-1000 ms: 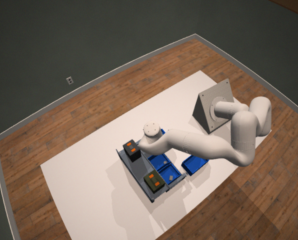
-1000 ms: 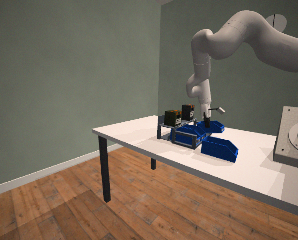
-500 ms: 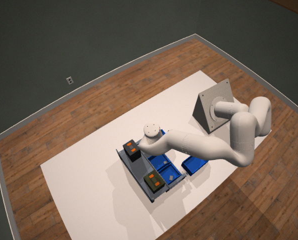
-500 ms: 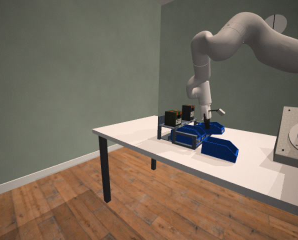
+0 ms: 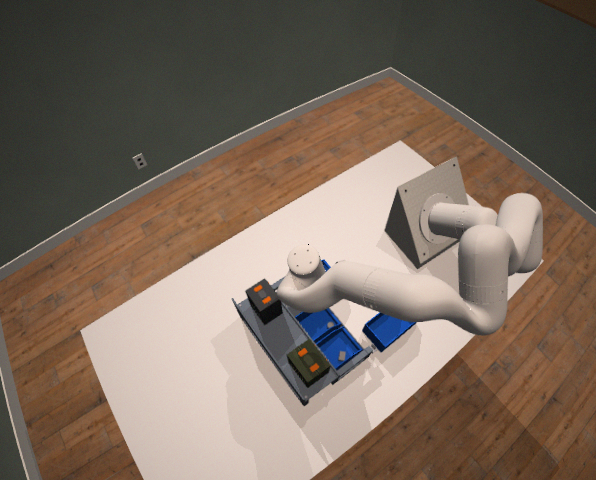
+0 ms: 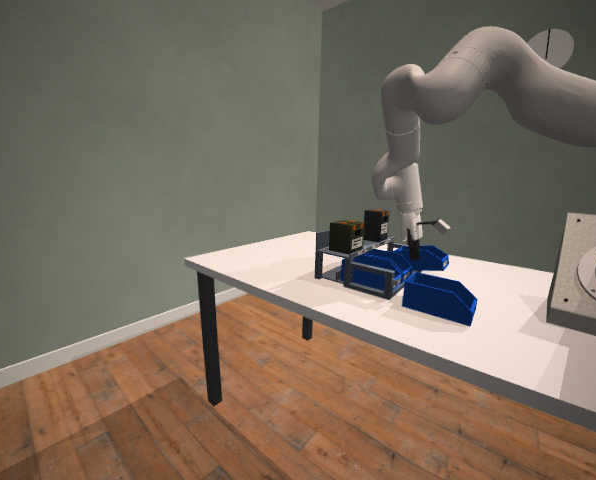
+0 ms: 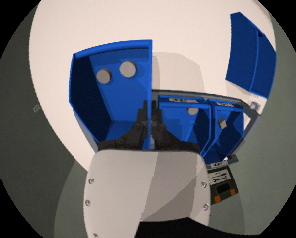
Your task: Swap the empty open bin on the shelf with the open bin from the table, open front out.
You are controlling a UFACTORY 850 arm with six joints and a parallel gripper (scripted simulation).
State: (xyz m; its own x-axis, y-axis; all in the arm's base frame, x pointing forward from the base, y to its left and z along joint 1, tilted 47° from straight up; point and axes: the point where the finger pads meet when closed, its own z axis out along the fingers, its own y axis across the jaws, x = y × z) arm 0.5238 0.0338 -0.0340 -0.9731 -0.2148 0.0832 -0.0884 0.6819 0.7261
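My gripper is shut on the right side wall of the open blue bin, which holds two round grey parts. Only a small piece of this bin shows in the top view. It is at the shelf's far end and its front reaches out past the shelf's front lip. I cannot tell how high its base is, and its rear is hidden under my gripper. The other open bin stands on the table top in front of the shelf's near end and looks empty.
The grey shelf holds two blue bins side by side, with parts in them. A black box and an olive box stand on its upper board. My arm passes above the table.
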